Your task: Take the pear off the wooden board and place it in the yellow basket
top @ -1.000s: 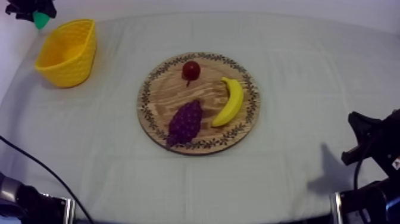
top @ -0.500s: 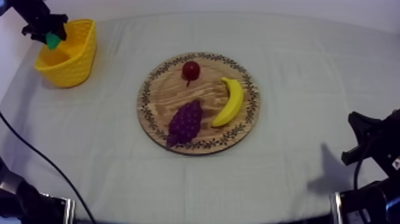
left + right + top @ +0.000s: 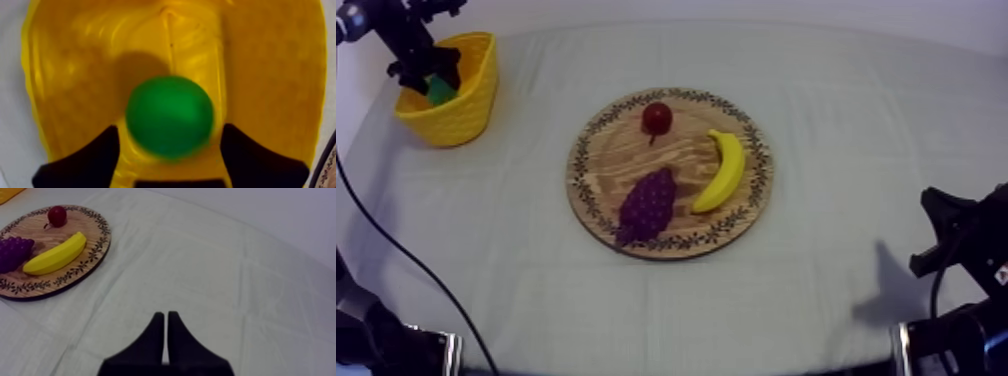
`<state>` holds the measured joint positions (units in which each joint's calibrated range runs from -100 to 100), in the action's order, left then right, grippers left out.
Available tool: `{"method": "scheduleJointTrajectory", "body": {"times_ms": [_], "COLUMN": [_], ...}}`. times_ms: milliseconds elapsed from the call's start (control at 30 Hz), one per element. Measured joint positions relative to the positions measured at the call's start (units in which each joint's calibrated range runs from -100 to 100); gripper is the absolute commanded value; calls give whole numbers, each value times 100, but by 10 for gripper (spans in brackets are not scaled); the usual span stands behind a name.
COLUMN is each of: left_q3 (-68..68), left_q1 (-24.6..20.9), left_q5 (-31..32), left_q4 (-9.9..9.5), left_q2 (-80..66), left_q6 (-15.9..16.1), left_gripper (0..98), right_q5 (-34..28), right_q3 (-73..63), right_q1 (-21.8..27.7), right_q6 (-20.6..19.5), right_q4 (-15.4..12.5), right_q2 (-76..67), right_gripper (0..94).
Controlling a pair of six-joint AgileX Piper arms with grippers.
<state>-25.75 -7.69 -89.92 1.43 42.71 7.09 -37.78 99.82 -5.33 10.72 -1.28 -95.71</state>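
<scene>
Left gripper [image 3: 170,128]: we find it above the yellow basket [image 3: 270,75], its fingers [image 3: 92,157] spread wide and gripping nothing.
Pear [image 3: 169,116]: green and inside the yellow basket. It sits between the two left fingers with a strip of basket showing at each side. We cannot tell whether it rests on the basket floor.
Yellow basket: stands at the far left corner of the table [image 3: 836,120], well apart from the wooden board [image 3: 686,150].
Wooden board: lies at the middle of the table and carries three fruits.
Small red fruit [image 3: 657,117]: at the board's far edge.
Banana [image 3: 722,171]: along the board's right side.
Grapes [image 3: 647,205]: at the board's near left, just beside the banana.
Right gripper [image 3: 166,315]: we find it low at the right side over bare cloth, fingers pressed together on nothing.
</scene>
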Motion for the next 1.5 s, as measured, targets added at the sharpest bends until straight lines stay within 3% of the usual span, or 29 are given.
{"method": "scheduleJointTrajectory", "body": {"times_ms": [300,767,1000,1267,1500], "left_q3": [144,844,1378,2270,3187], "left_q1": [8,206,280,369,412], "left_q5": [46,140,203,650,1183], "left_q4": [-20,-143,-104,-73,-30], "left_q2": [-113,-1445,-2348,-3465,-4524], "left_q6": [-20,5,-18,-16,95], "left_gripper": [944,629,515,347,280], "right_q5": [0,0,0,0,0], "right_q3": [0,0,0,0,0], "right_q1": [0,0,0,0,0], "right_q6": [0,-2,-2,-2,-2], "right_q4": [0,0,0,0,0], "right_q2": [0,0,0,0,0], "right_gripper": [4,4,4,4,4]}}
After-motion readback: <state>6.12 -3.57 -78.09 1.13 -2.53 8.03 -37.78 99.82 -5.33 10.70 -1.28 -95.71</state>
